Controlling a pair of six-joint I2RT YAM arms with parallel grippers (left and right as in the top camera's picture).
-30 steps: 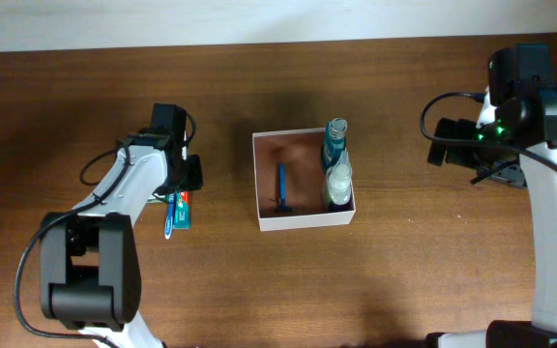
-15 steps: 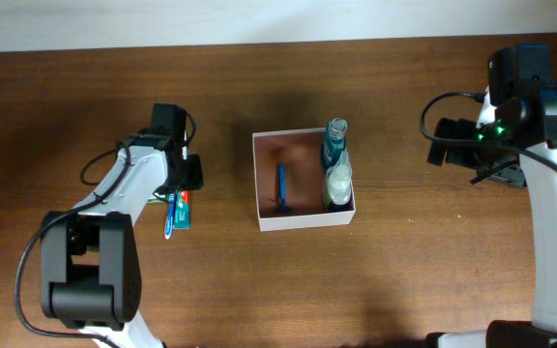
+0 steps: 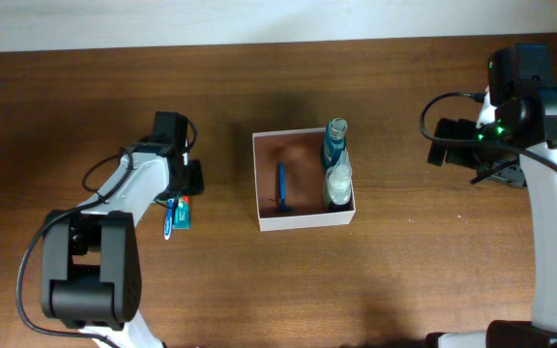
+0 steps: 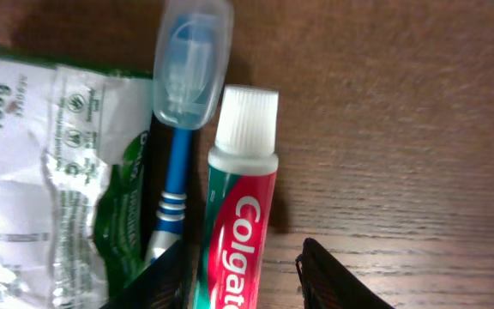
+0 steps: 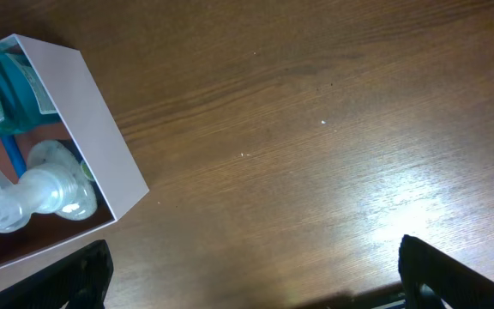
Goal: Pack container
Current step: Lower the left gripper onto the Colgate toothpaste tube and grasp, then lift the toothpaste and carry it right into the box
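The container (image 3: 304, 220) is a square white-walled box with a reddish-brown inside at the table's centre. It holds a teal bottle (image 3: 335, 141), a clear pump bottle (image 3: 337, 180) and a blue-handled item (image 3: 281, 188). My left gripper (image 3: 180, 191) is open, low over a red Colgate toothpaste tube (image 4: 240, 215), its fingers (image 4: 243, 283) on either side of the tube. A blue toothbrush with a clear cap (image 4: 183, 94) and a green-white packet (image 4: 45, 172) lie beside the tube. My right gripper (image 5: 256, 283) is open and empty, right of the container (image 5: 93, 112).
The toothpaste, toothbrush and packet form one cluster (image 3: 176, 213) left of the container. Bare brown wood lies between the container and my right arm (image 3: 511, 116). The table's far edge meets a pale wall at the top.
My left gripper has moved slightly lower over the toothpaste tube. The right arm and the container have not moved.
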